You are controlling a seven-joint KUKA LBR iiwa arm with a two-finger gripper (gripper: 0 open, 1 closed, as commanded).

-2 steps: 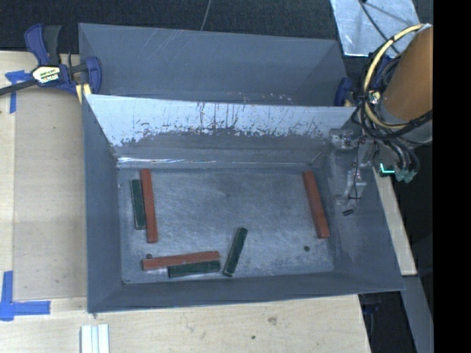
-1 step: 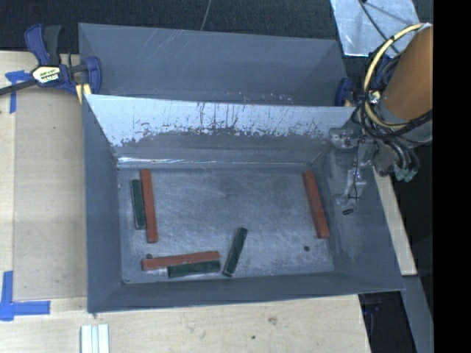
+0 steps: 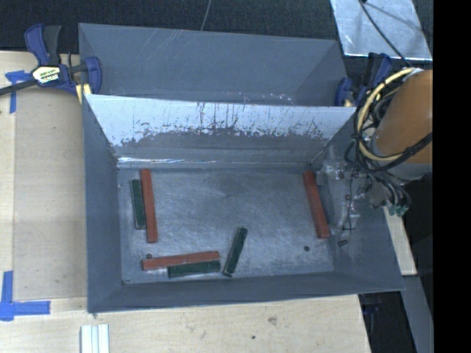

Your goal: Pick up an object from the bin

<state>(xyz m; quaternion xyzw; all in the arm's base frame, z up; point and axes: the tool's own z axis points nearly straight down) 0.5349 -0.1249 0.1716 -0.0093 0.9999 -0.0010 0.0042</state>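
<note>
My gripper [image 3: 344,230] hangs over the right side of the bin, close to the sloping right wall. Its thin fingers point down just right of a red-brown bar [image 3: 316,204] that lies lengthwise along the floor's right edge. Nothing shows between the fingers.
On the left lie a red-brown bar [image 3: 149,204] and a dark green bar [image 3: 137,204] side by side. Along the front lie a red-brown bar [image 3: 181,260], a dark green bar [image 3: 193,270] and a tilted dark green bar [image 3: 235,251]. The arm with its orange cover and cables stands at the right.
</note>
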